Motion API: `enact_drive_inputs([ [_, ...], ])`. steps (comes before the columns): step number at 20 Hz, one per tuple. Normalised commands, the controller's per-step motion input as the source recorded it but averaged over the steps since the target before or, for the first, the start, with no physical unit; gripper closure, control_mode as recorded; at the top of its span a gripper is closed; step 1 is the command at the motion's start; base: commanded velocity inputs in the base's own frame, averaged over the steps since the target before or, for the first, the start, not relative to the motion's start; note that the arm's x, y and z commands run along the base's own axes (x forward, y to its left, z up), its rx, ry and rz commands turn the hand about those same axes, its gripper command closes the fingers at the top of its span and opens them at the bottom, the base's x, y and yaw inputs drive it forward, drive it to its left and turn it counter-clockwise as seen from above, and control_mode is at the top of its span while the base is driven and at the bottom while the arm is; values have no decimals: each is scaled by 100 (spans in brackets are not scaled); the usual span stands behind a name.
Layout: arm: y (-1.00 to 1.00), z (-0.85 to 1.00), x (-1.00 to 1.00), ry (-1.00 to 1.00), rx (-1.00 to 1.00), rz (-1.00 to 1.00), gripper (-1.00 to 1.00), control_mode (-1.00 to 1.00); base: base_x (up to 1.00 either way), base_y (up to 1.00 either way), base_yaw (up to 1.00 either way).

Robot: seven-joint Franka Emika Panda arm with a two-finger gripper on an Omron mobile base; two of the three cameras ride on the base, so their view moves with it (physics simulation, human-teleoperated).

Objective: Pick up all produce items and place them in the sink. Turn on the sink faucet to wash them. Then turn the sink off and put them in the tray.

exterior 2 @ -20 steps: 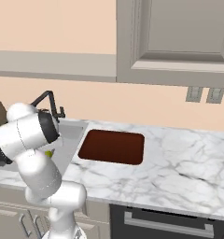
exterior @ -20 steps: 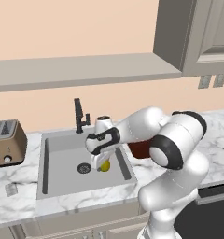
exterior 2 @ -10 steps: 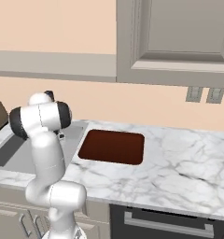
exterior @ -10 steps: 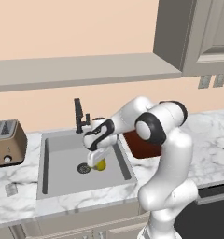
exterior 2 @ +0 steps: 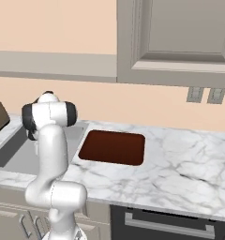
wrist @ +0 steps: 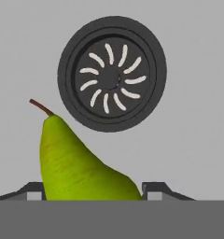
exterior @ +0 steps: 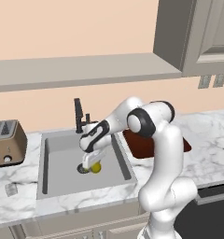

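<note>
Green-yellow pear (wrist: 76, 163) stays between the half-open pincer (exterior: 91, 164) tips (grip unclear), elbow now raised

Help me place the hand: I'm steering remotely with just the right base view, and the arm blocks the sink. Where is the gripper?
Observer: The left base view has the gripper low inside the sink, by the drain.
Operator: Any fruit there?
Observer: The hand view shows a green-yellow pear lying beside the drain, between the fingertips.
Operator: Gripped?
Observer: Cannot tell. The tips sit at its two sides, but contact is unclear.
</note>
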Motion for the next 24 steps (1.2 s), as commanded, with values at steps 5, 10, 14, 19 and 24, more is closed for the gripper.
enact_drive_inputs([
  [5,2,-21,2,3,0,0,100,-100,0,0,0],
  [10,0,-22,0,0,0,0,100,-100,0,0,0],
  [14,2,-27,0,0,0,0,-100,-100,0,0,0],
  [19,0,-1,0,-5,3,0,-100,-100,0,0,0],
  [24,-4,15,-11,-13,2,0,-100,-100,0,0,0],
])
